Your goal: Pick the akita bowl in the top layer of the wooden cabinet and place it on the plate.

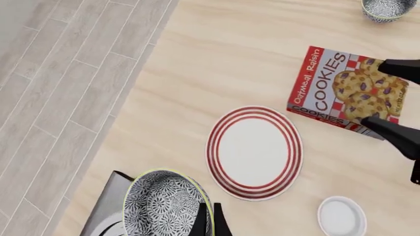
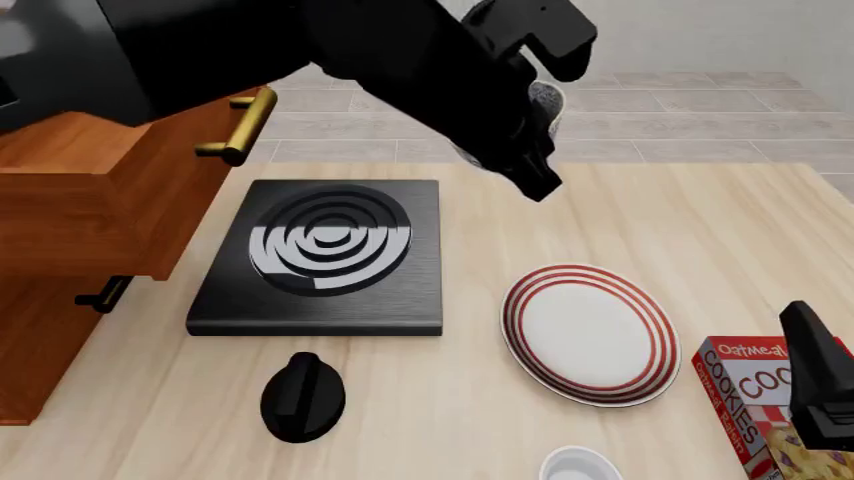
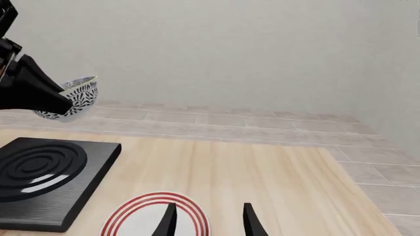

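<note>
The akita bowl [image 1: 161, 206] has a dark patterned wall and a pale rim. My left gripper [image 1: 208, 219] is shut on its rim and holds it in the air. In the front view the bowl [image 2: 546, 104] shows only partly behind the left arm, beyond the plate [image 2: 587, 335]. The red-ringed white plate [image 1: 255, 152] lies flat on the table with nothing on it. My right gripper [image 3: 208, 221] is open and holds nothing, low over the cookies box to the right of the plate. At the left, the wooden cabinet [image 2: 40, 330] has its top layer [image 2: 80, 215] pulled out.
A black stove [image 2: 327, 255] lies left of the plate, with a black knob [image 2: 303, 396] in front of it. A cookies box [image 2: 754, 405] lies at the near right under the right arm. A small white bowl [image 2: 579, 466] sits at the front edge. Another patterned bowl [image 1: 388, 7] shows in the left wrist view.
</note>
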Motion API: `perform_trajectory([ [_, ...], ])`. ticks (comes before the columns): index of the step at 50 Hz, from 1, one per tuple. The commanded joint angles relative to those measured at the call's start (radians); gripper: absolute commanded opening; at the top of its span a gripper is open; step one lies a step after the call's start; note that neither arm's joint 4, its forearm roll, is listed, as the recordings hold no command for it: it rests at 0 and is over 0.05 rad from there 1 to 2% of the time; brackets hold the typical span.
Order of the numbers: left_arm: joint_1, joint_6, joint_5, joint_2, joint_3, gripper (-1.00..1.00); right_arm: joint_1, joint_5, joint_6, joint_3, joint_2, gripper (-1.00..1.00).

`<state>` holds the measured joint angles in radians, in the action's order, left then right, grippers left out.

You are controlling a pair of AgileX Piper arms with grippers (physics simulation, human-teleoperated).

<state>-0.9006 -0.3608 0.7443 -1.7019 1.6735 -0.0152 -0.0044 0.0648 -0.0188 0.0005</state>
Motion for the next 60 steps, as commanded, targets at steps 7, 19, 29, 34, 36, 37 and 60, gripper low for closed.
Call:
perform_trajectory([
  [7,-0.038,0.033,-0.044,-0.040,0.004,-1.00,-0.001,-0.003,0.005,0.001,0.000,1.00],
  [19,-0.049,0.044,-0.068,-0.094,0.018,-1.00,-0.002,-0.004,0.007,-0.001,0.000,1.00],
  [29,-0.042,0.037,-0.094,-0.131,0.023,-1.00,-0.001,-0.003,0.006,0.001,0.000,1.00],
  [34,-0.040,0.042,-0.102,-0.148,0.031,-1.00,-0.001,-0.003,0.005,0.001,0.000,1.00],
  [36,-0.046,0.051,-0.096,-0.156,0.045,-1.00,-0.001,-0.003,0.005,0.001,0.000,1.00],
  [37,-0.046,0.057,-0.094,-0.159,0.053,-1.00,-0.001,-0.003,0.005,0.001,0.000,1.00],
  [60,-0.078,0.099,-0.105,-0.253,0.127,-1.00,-0.002,-0.005,0.006,0.002,0.000,1.00],
])
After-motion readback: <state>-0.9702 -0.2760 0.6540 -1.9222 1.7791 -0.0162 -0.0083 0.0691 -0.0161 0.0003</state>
